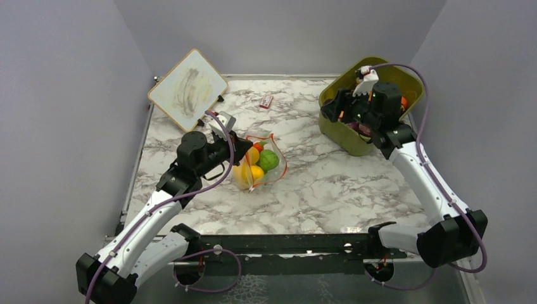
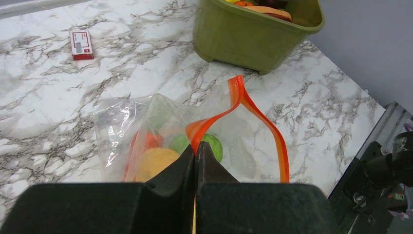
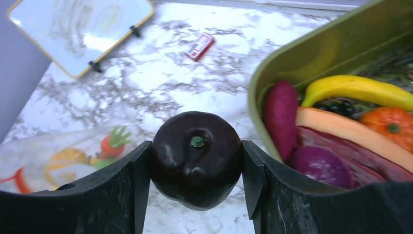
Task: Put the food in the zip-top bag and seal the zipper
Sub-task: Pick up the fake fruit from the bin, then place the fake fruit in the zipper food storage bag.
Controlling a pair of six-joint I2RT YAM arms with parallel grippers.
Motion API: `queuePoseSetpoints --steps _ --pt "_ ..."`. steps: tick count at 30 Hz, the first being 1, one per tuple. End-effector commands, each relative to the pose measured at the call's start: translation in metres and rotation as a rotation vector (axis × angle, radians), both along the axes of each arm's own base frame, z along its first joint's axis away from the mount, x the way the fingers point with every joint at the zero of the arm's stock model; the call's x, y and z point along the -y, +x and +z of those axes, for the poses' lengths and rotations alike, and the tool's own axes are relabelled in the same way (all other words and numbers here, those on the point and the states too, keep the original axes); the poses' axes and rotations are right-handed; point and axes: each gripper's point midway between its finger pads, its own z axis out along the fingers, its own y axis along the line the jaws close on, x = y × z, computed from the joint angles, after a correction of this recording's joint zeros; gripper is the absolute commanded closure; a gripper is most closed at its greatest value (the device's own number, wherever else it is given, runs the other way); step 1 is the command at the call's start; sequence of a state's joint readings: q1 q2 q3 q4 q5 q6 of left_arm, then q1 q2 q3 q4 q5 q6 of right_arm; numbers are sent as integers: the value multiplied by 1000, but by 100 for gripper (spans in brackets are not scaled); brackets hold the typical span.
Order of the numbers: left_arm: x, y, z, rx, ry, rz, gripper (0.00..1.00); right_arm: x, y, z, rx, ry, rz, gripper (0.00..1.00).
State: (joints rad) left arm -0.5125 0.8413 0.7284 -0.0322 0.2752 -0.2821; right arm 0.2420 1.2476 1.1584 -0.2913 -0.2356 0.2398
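The clear zip-top bag (image 1: 263, 166) lies mid-table with yellow, green and orange-red food inside. My left gripper (image 2: 196, 148) is shut on the orange-red zipper (image 2: 263, 114), which it holds lifted so that the strip arches and the mouth gapes. Through the plastic show a green piece (image 2: 214, 146) and a yellow piece (image 2: 156, 161). My right gripper (image 3: 196, 156) is shut on a dark purple round fruit (image 3: 195, 170) with a green stem, held above the marble beside the olive tub's rim (image 3: 272, 73). In the top view that gripper (image 1: 334, 109) sits at the tub's left side.
The olive-green tub (image 1: 392, 76) at the back right holds a banana (image 3: 355, 90), a purple tuber (image 3: 280, 114), an orange pumpkin (image 3: 392, 124) and a red onion (image 3: 319, 165). A small red-white packet (image 1: 266, 101) lies at the back. A white board (image 1: 188, 88) leans at the back left.
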Motion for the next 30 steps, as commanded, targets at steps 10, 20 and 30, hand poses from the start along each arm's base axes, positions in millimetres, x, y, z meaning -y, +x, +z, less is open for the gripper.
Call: queuePoseSetpoints --steps 10,20,30 --pt "3 4 9 25 -26 -1 100 -124 -107 39 76 143 416 50" --pt "6 3 6 15 -25 -15 100 -186 -168 27 149 146 635 50" --pt "8 2 7 11 -29 -28 100 -208 -155 -5 203 60 641 49"
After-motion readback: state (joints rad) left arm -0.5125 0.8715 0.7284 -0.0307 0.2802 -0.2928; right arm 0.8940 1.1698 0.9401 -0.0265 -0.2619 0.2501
